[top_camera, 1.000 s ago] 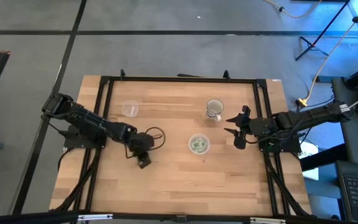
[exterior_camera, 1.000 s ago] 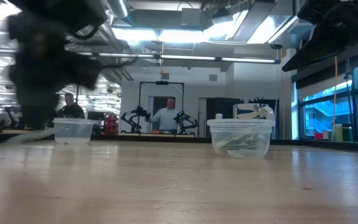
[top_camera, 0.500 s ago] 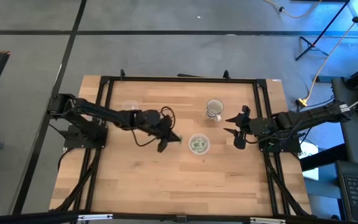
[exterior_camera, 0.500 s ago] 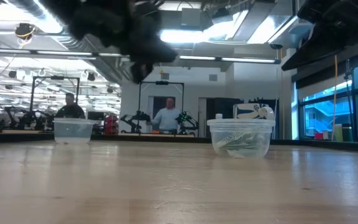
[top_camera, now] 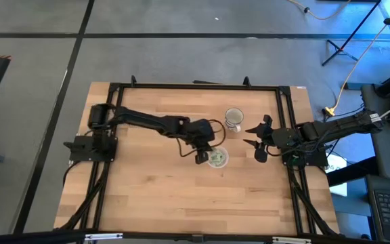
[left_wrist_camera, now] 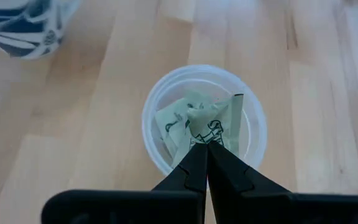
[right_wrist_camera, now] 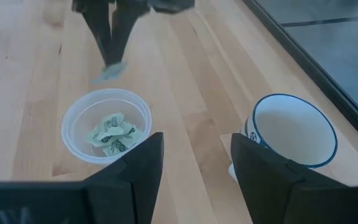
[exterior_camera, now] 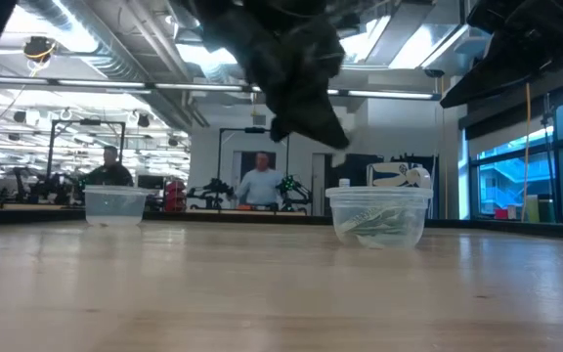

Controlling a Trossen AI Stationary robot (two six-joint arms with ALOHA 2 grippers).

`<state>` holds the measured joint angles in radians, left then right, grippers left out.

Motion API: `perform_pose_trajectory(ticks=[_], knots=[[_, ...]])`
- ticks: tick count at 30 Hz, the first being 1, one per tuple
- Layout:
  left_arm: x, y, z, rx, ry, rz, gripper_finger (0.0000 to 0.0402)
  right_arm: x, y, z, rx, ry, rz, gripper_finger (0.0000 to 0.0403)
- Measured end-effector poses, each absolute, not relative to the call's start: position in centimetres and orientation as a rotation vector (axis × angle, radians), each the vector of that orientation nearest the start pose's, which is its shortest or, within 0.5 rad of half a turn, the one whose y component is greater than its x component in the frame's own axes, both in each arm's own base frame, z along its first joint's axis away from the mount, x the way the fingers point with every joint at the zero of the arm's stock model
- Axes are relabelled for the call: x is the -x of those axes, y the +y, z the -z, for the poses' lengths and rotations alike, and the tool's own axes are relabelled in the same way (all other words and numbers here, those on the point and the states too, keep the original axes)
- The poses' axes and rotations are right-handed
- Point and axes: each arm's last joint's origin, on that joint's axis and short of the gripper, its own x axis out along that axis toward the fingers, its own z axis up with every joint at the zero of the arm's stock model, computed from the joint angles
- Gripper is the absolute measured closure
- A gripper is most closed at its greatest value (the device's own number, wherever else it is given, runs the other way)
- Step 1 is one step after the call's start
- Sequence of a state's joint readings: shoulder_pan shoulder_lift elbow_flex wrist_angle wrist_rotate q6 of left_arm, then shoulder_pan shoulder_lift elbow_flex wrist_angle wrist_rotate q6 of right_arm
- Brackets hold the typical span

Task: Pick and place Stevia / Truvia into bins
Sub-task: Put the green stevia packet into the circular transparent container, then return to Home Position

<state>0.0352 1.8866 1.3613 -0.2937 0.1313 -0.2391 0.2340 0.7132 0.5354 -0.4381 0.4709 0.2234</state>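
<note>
Left wrist view shows a Truvia sachet [left_wrist_camera: 197,118] pinched at the tips of the left tool [left_wrist_camera: 202,149], whose fingers are closed on the paper, directly over the filled cup [left_wrist_camera: 157,99]. Several more sachets [right_wrist_camera: 112,134] already lie in that cup, so this one is probably held there to fall in among them once the fingers part. In the right wrist view the sachet hangs from the fingertips above the bench, near the cup's far rim rather than clearly inside it; whether it is centred over the opening I cannot tell from that angle. The low view puts the tool well above the cup's rim, which leaves room for a clean drop.

From above, the left arm reaches across the bench [top_camera: 154,196] from the left to the cup near the middle. A second clear cup [exterior_camera: 115,205] stands apart to the left in the low view and looks empty. The white mug [right_wrist_camera: 291,134] sits just behind the filled cup, towards the right arm. The right tool [top_camera: 259,144] waits at the bench's right edge with its fingers spread and nothing between them. Two people show in the room beyond.
</note>
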Motion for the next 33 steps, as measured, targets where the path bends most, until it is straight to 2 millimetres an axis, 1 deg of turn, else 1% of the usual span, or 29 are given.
perform_pose_trajectory(ticks=[2, 5, 9, 15, 20, 23, 29, 31, 33], knots=[[-42.0, 1.0, -21.0, 0.281, 0.846, 0.009, 0.0398, -14.7, 2.2, -23.8, 0.002, 0.55, 0.291, 0.0211], [-43.0, 1.0, -20.7, 0.277, 0.862, 0.018, 0.0398, -14.7, 2.2, -23.8, 0.016, 0.554, 0.287, 0.0211], [-43.6, 1.0, -19.6, 0.271, 0.89, 0.017, 0.0398, -14.7, 2.2, -23.8, 0.017, 0.556, 0.287, 0.0211], [-43.9, 1.1, -18.4, 0.273, 0.919, 0.012, 0.0398, -14.7, 2.1, -23.7, 0.02, 0.56, 0.287, 0.0211], [-43.9, 1.0, -18.3, 0.272, 0.923, 0.013, 0.0395, -14.7, 2.1, -23.7, 0.022, 0.561, 0.286, 0.0211], [-43.9, 1.0, -18.3, 0.272, 0.922, 0.013, 0.0383, -14.7, 2.2, -23.7, 0.021, 0.561, 0.287, 0.0211], [-43.8, 1.0, -18.2, 0.263, 0.932, 0.018, 0.0345, -14.7, 2.1, -23.7, 0.02, 0.561, 0.287, 0.0211], [-43.6, 1.0, -18.4, 0.247, 0.943, 0.027, 0.0335, -14.7, 2.2, -23.7, 0.02, 0.561, 0.287, 0.0211], [-43.4, 1.1, -19.1, 0.245, 0.951, 0.026, 0.0329, -14.7, 2.2, -23.7, 0.02, 0.561, 0.287, 0.0211]])
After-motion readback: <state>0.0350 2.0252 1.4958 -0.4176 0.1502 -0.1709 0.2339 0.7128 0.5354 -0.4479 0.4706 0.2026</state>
